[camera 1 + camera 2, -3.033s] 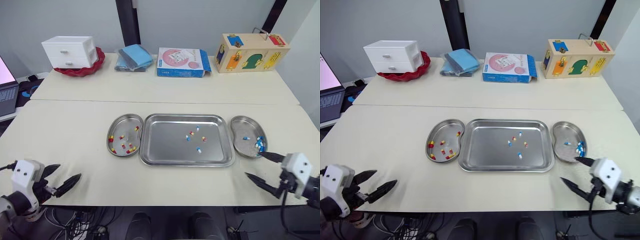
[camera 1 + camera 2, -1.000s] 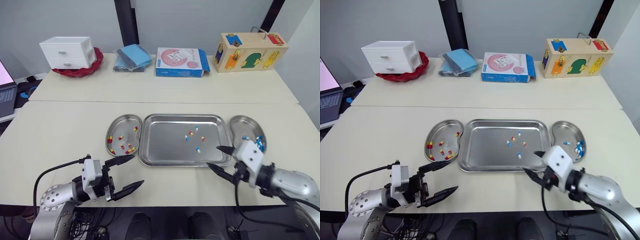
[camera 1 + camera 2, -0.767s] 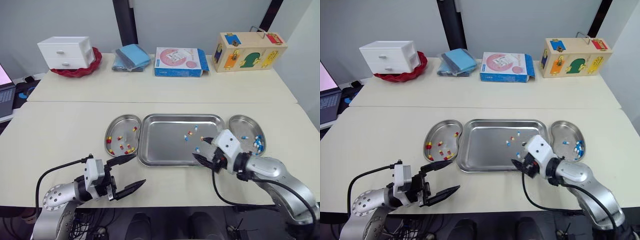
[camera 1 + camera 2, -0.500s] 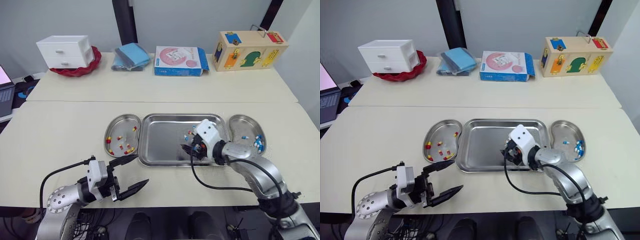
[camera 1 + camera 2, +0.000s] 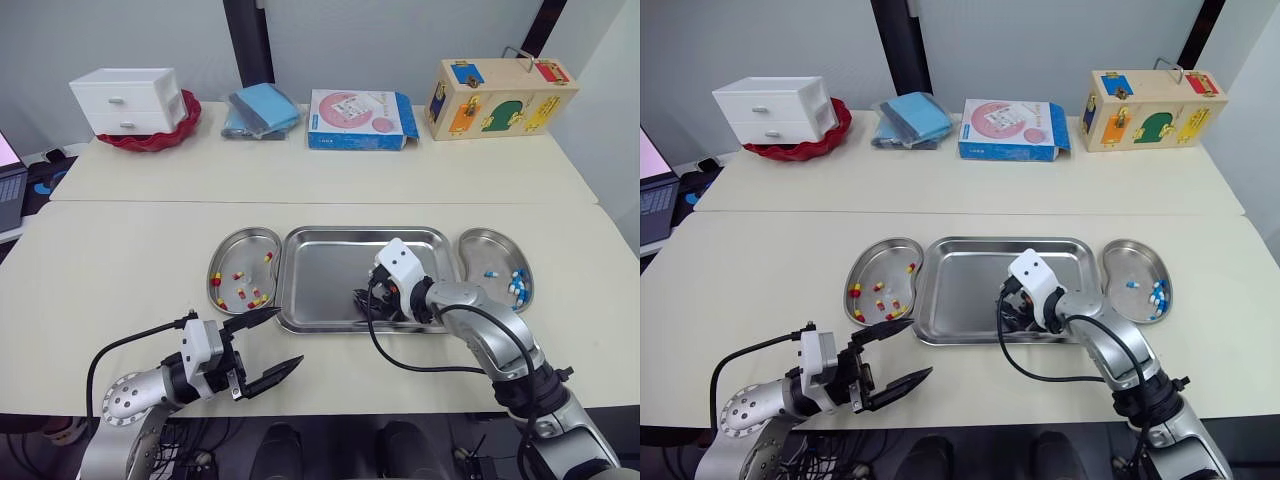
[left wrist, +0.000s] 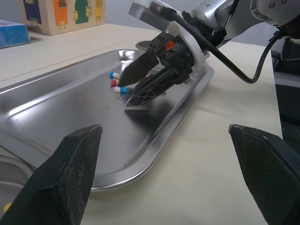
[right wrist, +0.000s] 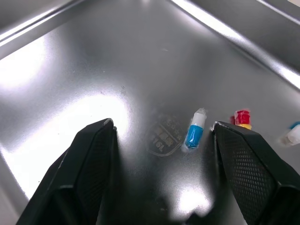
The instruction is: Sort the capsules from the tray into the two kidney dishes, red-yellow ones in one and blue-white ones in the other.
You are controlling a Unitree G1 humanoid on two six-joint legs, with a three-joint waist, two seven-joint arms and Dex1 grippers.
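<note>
Three capsules lie by the right gripper (image 5: pixel 363 303) on the floor of the rectangular steel tray (image 5: pixel 320 262), per the right wrist view. A blue-white capsule (image 7: pixel 194 132) sits in the gap btw. the two black finger tips, nearer one and touching neither. A red-yellow capsule (image 7: pixel 242 117) is just past that tip, and a second blue-white capsule (image 7: pixel 291 134) lies further off. This gripper's jaws stand wide apart w/ nothing held, tips low over the tray floor.

A stamped mark (image 7: pixel 164 135) shows in the steel beside the first capsule; we read maybe "101", the rest illegible.

The left steel kidney dish (image 5: pixel 232 238) holds approx. seven red-yellow capsules (image 5: pixel 243 292). The right steel kidney dish (image 5: pixel 478 243) holds one lone blue-white pill (image 5: pixel 490 274) plus a blue-white cluster (image 5: pixel 517 287) we can't count. Both dishes flank the tray, close against it.

The left gripper (image 5: pixel 290 336) hangs over the near edge of the cream table (image 5: pixel 120 260), in front of the left dish, jaws wide, empty.

At the back is one blue carton w/ a pink disc (image 5: pixel 358 119), print too small to read, and one wooden box w/ coloured doors (image 5: pixel 500 98) to its right.
</note>
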